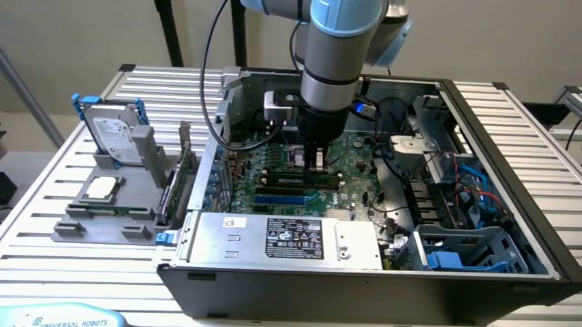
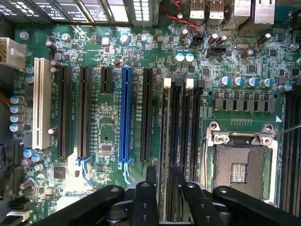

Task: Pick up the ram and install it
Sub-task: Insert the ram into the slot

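Note:
The ram [image 1: 293, 181] is a long narrow stick that stands on edge in a memory slot on the green motherboard [image 1: 350, 153], inside the open computer case. My gripper [image 1: 318, 165] hangs straight down over the stick's end towards the exterior view's right. In the wrist view the black fingers [image 2: 146, 197] straddle the memory slots [image 2: 181, 136], where the ram [image 2: 165, 141] shows only as a thin dark edge. The jaws stand a little apart, with a gap on each side of that edge, and grip nothing.
The power supply [image 1: 291, 235] fills the case's near side, and cables and a drive cage [image 1: 468, 248] are at the exterior view's right. A fixture outside the case holds a hard drive [image 1: 118, 133], a processor [image 1: 100, 187] and a green expansion card [image 1: 187, 178]. An open CPU socket [image 2: 240, 165] lies beside the memory slots.

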Controlling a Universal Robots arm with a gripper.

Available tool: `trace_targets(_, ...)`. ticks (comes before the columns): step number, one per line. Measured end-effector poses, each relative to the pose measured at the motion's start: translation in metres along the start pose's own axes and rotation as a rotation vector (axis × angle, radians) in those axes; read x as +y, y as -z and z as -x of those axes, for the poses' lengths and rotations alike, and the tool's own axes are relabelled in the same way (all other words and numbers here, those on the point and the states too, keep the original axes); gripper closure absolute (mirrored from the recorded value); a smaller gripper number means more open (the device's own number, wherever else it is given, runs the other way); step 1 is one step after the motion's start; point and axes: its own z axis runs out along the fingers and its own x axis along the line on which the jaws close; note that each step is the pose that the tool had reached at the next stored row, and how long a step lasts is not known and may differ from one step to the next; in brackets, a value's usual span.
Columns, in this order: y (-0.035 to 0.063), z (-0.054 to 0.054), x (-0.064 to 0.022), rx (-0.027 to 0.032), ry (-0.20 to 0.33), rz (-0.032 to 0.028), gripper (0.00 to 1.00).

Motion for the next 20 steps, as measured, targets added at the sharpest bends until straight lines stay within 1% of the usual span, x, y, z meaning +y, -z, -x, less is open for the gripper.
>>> trace_targets(3, 0.0015, 0.000, 0.0001, -0.0009, 0.000, -0.0001, 0.72)
trace_targets(5, 0.0042, 0.000, 0.0007, -0.0035, 0.000, 0.0000, 0.72)
trace_targets(9, 0.0122, 0.000, 0.0033, -0.0121, 0.000, -0.0001, 0.72)
trace_targets(12, 0.0180, 0.000, 0.0061, -0.0197, 0.001, -0.0001, 0.72)
trace_targets(14, 0.0196, 0.000, 0.0077, -0.0235, 0.001, -0.0002, 0.74)
trace_targets(16, 0.0201, 0.000, 0.0081, -0.0260, 0.001, -0.0003, 0.87)
trace_targets(17, 0.0202, 0.000, 0.0081, -0.0270, 0.001, -0.0003, 0.89)
trace_targets(20, 0.0202, 0.000, 0.0081, -0.0272, 0.001, -0.0002, 0.89)
